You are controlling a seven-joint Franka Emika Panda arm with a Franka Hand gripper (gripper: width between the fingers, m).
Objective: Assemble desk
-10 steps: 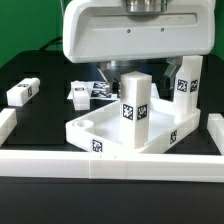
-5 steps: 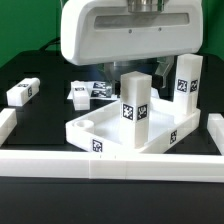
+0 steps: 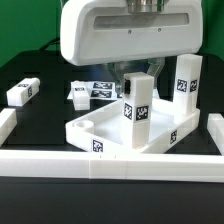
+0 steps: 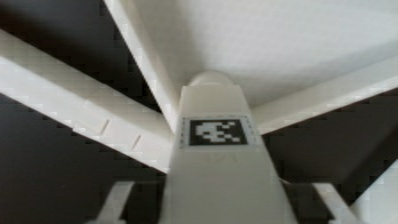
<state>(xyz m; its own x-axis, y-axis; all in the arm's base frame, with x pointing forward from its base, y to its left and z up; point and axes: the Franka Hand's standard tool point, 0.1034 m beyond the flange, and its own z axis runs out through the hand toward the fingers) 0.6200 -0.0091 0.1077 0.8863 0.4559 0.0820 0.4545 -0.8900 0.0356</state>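
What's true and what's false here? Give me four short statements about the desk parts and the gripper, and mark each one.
1. A white block leg stands upright under the gripper, inside the rim of the white square tray-like tabletop. True.
2. A second white upright leg stands toward the exterior view's right. True.
3. No leg lies on the black table. False: one lying white leg rests on it at the exterior view's left.
4. The gripper is over that lying leg. False: it is above the first upright leg, and the wrist view shows a finger on each side of it.
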